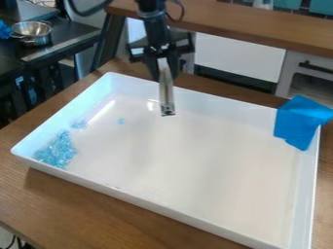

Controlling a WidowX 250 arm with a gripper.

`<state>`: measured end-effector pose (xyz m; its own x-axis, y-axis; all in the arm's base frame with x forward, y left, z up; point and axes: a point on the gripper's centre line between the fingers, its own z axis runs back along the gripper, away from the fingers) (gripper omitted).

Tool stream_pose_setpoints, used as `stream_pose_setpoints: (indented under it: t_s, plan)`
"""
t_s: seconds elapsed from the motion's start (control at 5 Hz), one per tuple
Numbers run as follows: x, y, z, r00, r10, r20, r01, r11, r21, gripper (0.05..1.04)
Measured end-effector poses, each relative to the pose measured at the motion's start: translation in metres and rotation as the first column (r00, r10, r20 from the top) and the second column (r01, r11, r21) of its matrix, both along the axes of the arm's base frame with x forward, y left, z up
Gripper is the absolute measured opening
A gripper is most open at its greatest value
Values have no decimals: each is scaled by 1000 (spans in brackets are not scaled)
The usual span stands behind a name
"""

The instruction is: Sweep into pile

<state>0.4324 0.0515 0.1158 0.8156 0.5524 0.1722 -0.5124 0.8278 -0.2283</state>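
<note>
- Light-blue pieces (57, 150), too many and too small to count, lie in three patches in one white tray (195, 170) on a wooden table (84, 206); the biggest patch fills the tray's near left corner
- One smaller patch (79, 124) sits just beside the tray's left edge, between the near and far corners
- One tiny clump (120, 121) is farther in from that edge, apart from both other patches
- Blue tape (292, 124), one bunch with folded ends, over the rim at the tray's far right corner
- One black gripper (168, 111), pointing down over the tray near its far edge, well apart from the biggest patch; it is closed on an upright silver bar
- One wooden counter (228, 24) runs behind the tray
- One metal pot (32, 32), upright on a dark surface at far left
</note>
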Motion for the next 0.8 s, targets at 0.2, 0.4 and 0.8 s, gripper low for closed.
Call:
stream_pose_setpoints:
  t_s: [0.2, 0.4, 0.8]
  plan:
    - [15, 4, -20, 975, 212, -69, -215, 976, -28, 370]
    - [15, 17, -39, 913, 388, -126, -393, 919, -23, 370]
    - [9, 31, -60, 862, 495, -112, -497, 868, 12, 370]
